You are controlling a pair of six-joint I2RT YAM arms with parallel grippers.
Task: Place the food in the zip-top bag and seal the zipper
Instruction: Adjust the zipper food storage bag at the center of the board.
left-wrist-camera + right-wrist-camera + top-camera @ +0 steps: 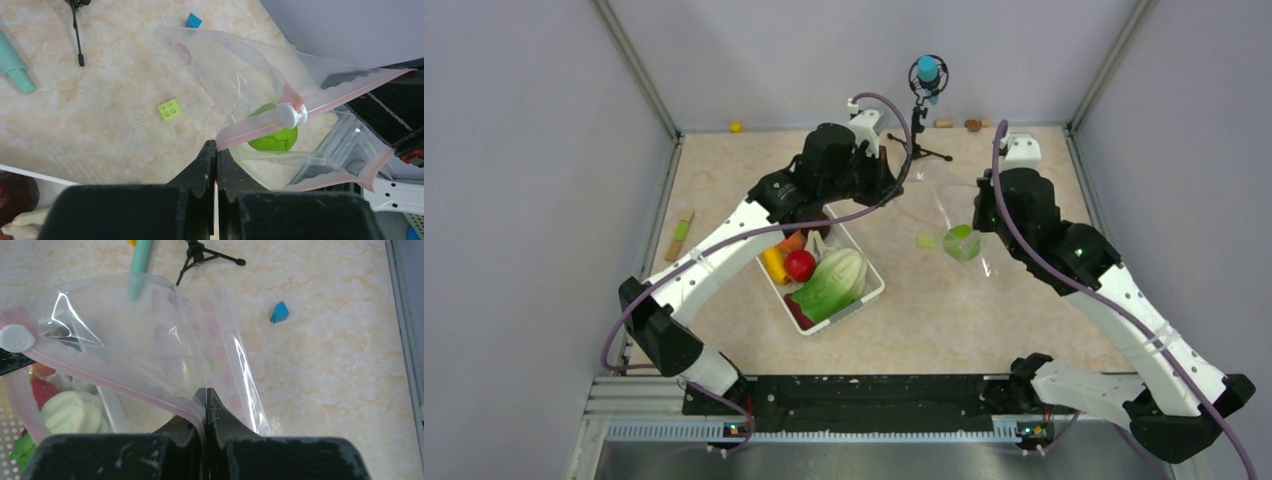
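Centrally, bag [936, 205] stretched between both claws, mouth gaping. Left claw [216, 150]: fingers pressed together, pinching one end of the pink zipper [350, 90] at the very tips. Right claw [205, 397]: likewise closed, with the zipper strip clamped between its tips. White slider [290, 116] partway along the strip. Inside the bag, low down: green apple [272, 139]. Left of the bag, on the bench [964, 320]: white basket [873, 287] with cabbage [832, 283], red apple [800, 265], corn [774, 266] and other pieces, partly hidden under the left arm. On the bench near the bag: green block [170, 109]. Farther off: blue block [279, 312], teal cylinder [15, 67] and small black tripod [921, 150].
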